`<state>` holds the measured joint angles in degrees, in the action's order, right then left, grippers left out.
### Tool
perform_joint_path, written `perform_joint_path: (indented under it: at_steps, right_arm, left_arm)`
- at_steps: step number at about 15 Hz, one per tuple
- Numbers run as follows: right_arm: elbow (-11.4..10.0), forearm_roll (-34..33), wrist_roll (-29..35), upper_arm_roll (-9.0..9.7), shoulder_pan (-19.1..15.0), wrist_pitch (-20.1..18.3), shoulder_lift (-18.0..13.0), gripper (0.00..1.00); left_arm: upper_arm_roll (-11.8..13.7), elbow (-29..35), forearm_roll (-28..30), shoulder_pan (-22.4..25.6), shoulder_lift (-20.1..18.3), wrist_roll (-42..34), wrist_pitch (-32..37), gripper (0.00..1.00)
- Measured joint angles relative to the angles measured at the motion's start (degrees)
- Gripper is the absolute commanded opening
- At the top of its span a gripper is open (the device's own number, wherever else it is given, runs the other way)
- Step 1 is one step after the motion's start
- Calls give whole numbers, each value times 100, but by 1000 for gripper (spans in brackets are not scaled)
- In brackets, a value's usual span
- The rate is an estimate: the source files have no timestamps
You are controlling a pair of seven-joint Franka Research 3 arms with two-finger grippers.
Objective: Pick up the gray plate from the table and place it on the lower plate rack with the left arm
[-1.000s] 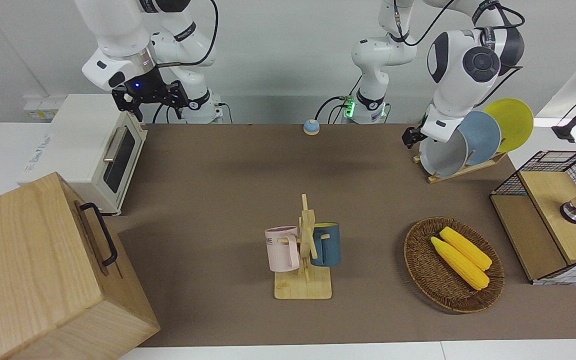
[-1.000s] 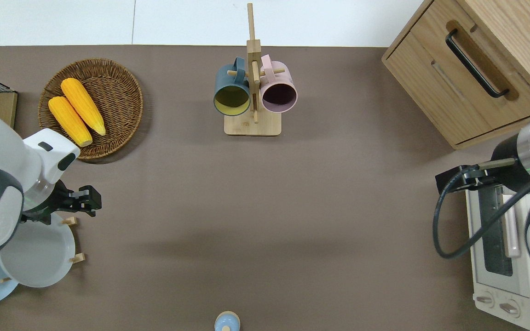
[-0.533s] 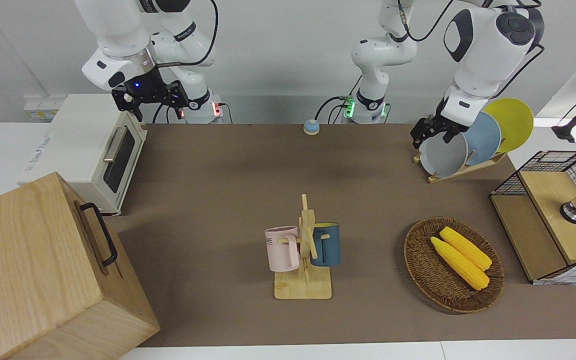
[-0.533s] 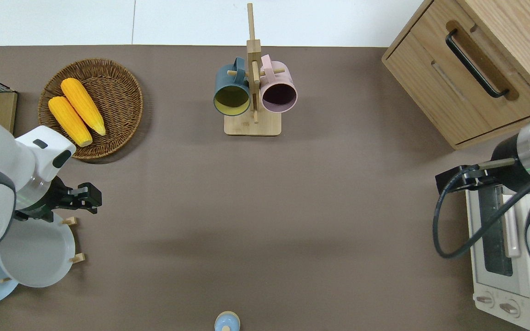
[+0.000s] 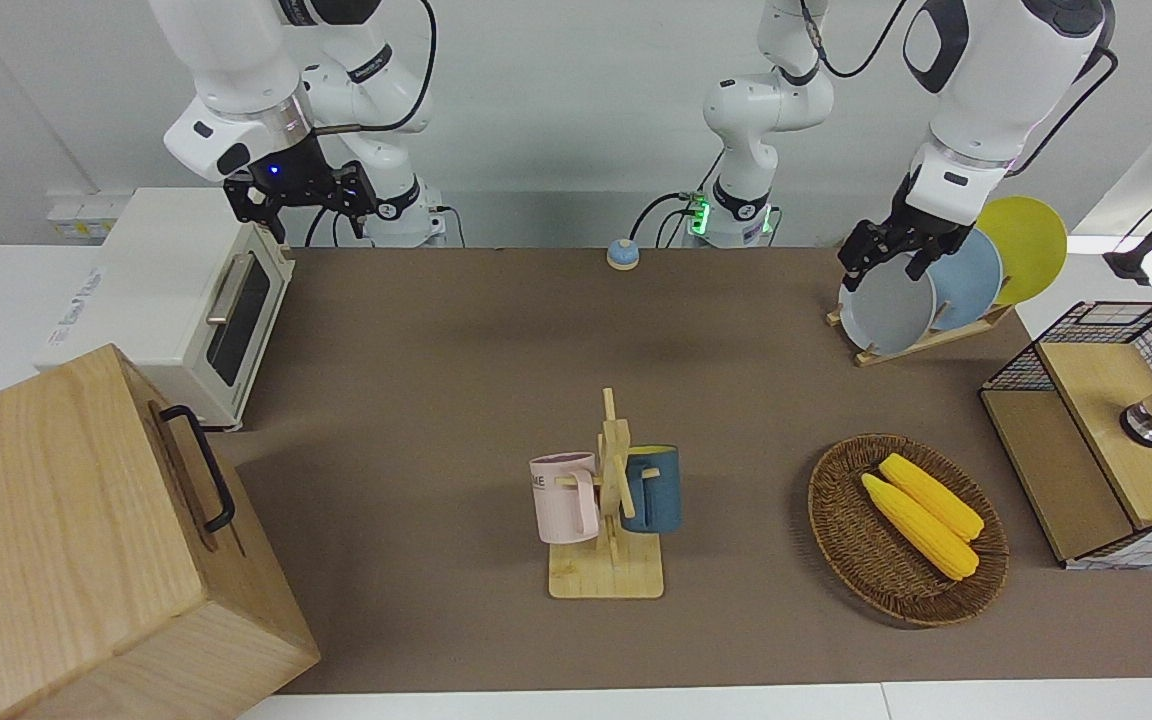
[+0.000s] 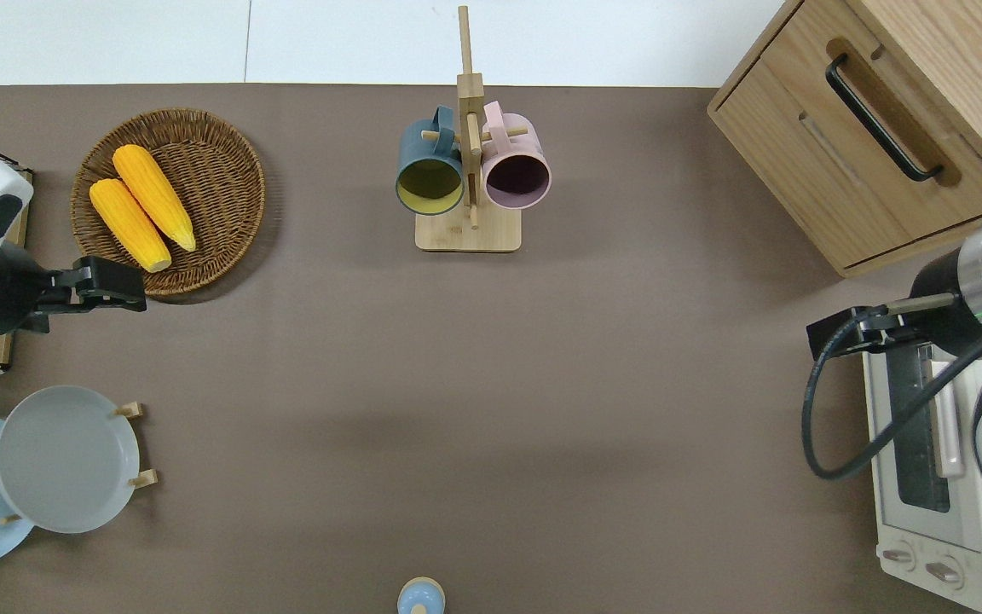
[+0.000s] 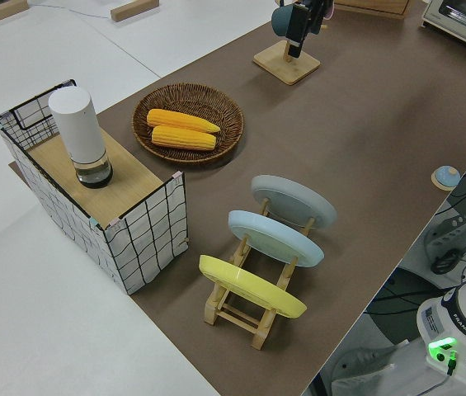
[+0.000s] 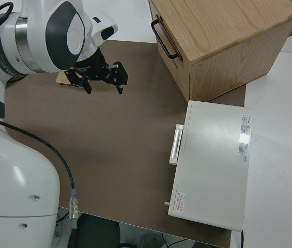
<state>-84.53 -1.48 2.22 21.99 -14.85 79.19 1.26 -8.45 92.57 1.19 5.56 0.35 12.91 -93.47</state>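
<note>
Gray plate [image 6: 65, 458]: seated in the slot of the lower plate rack [image 7: 253, 309] farthest from the robots, leaning on its edge against the pegs; no hand is touching it.
Lower plate rack: set on the tabletop [image 6: 491, 384] at the left arm's end, near the edge nearest the robots; three plates are carried in a row.
Other plates: a sky-blue plate [image 7: 275, 238] is held in the middle slot and a yellow plate [image 7: 251, 286] in the slot nearest the robots, both tilted the same way as the gray one.
Left hand [image 6: 107, 288]: raised clear of the rack and empty; in the overhead view it is seen over the near rim of the wicker basket [image 6: 218, 170]; the fingers appear parted, with nothing between them.
Left arm [image 5: 986, 70]: bent high over its end of the tabletop.
Wicker basket: placed farther from the robots than the rack, with two ears of corn [image 6: 141, 207] lying in it.
Wire crate [image 7: 92, 198]: standing beside the basket at the tabletop's end, with a white cylinder [image 7: 80, 136] on its wooden top.
Mug tree [image 6: 468, 170]: placed mid-tabletop toward the edge farthest from the robots, with a dark blue cup and a pink cup hung on it.
Right hand [image 5: 301, 205]: parked; fingers seen spread, empty.
</note>
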Motion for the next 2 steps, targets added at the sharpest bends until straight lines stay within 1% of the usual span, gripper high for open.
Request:
perform_joint_path:
  at_steps: [2]
  right_arm:
    - [0, 0, 0, 0, 0, 0, 0, 983]
  left_arm:
    - [-4, -3, 0, 0, 7, -4, 0, 993]
